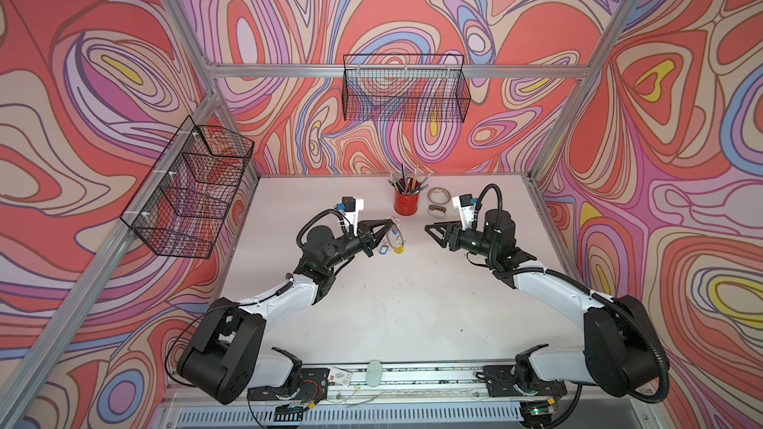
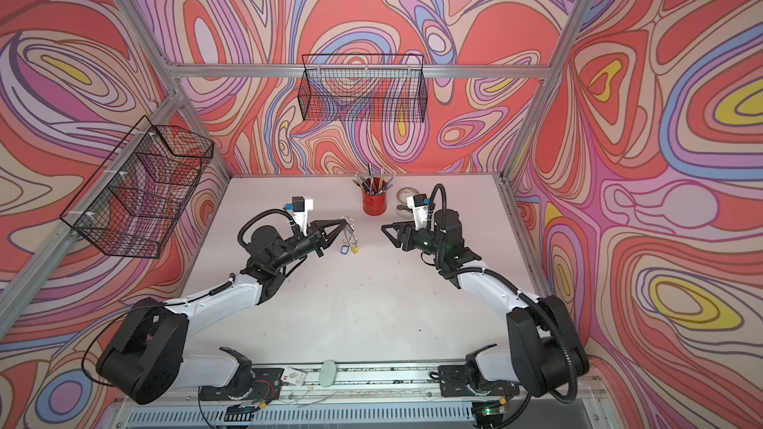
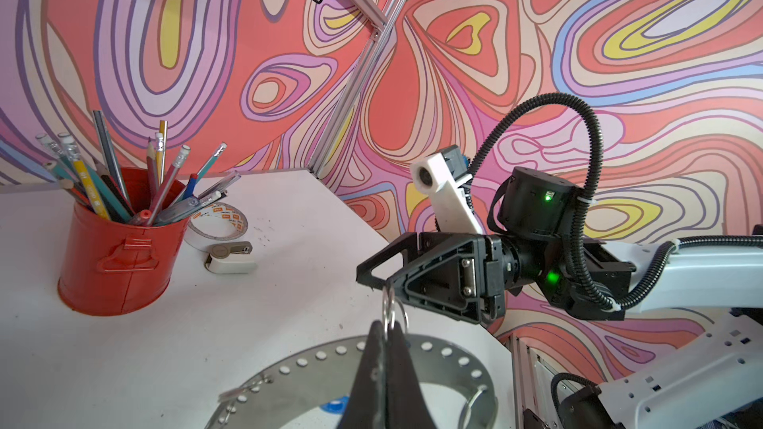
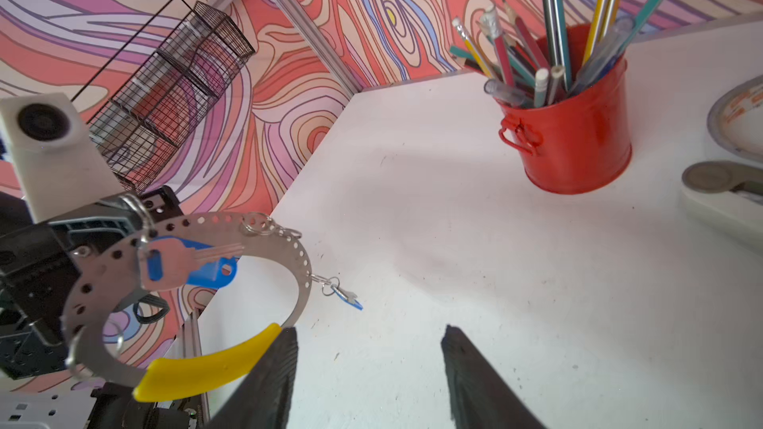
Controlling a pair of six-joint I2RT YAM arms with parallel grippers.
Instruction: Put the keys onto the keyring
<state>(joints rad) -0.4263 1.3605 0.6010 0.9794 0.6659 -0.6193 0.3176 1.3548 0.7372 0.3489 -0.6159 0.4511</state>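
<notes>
Swirly red-pink walls [image 1: 413, 2] surround a white table [image 1: 413, 303]

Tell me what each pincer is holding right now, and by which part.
Left pincer holds the keyring, pinched at a small wire loop on its perforated metal side. Right pincer is open and holds nothing.

A white table [image 1: 413, 307] carries 3 things, all grouped toward its far side, right of the middle in both top views. A red metal bucket [image 1: 406, 205] stands upright, packed with pens and pencils [image 1: 406, 184]. Just beside it, nearer the right edge, a roll of beige tape [image 3: 225, 213] lies flat. A small cream gadget [image 3: 229, 261] lies close in front of the tape. Small dark specks and scuffs mark the tabletop.
</notes>
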